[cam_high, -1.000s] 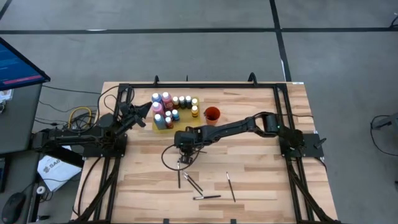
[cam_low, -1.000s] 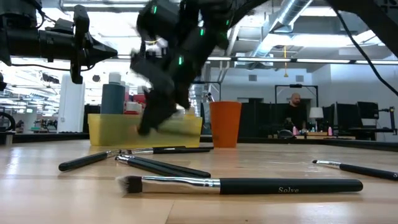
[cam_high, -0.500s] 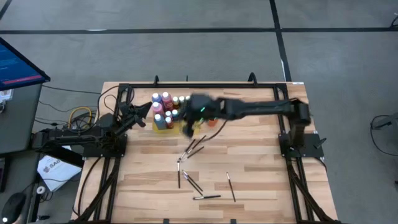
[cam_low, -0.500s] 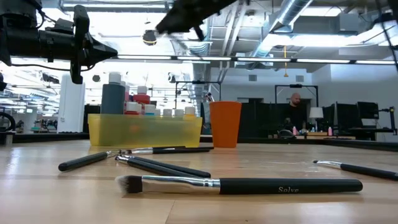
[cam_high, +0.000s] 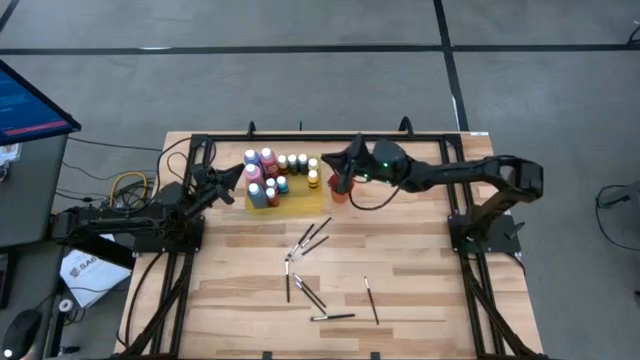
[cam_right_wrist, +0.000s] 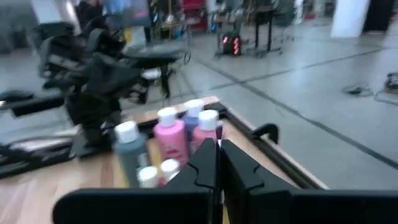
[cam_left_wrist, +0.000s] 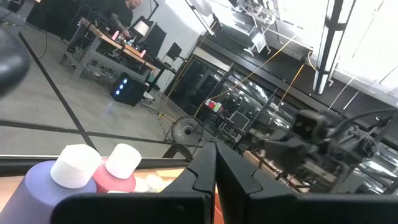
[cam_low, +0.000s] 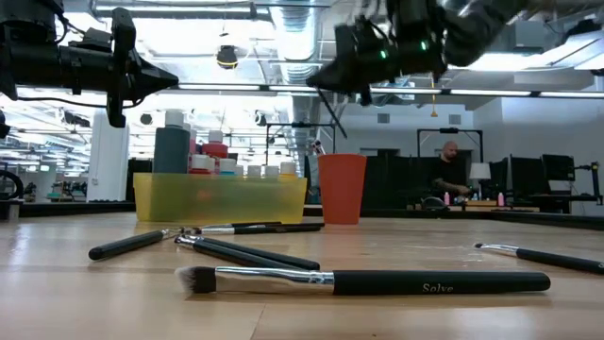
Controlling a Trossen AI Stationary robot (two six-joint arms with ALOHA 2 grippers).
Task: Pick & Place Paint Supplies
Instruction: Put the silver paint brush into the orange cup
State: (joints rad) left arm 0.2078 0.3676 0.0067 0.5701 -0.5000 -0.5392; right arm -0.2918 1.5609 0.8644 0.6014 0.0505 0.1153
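Brush (cam_low: 335, 121) is hanging from my right gripper (cam_high: 340, 164), pinched in closed fingers above the cup (cam_high: 341, 184), bottles (cam_high: 268, 172) beside; I'm risking missing the rim or tipping the cup if I'm releasing off-centre. My left gripper (cam_high: 243, 173) is waiting closed, empty

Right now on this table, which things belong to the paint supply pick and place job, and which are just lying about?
Part of the job:
- paint bottles standing in the yellow bin
- brushes scattered on the wood
- thin brush in the shut right gripper, above the cup
- yellow bin
- orange-red cup

Just lying about:
- left gripper, waiting beside the bottles
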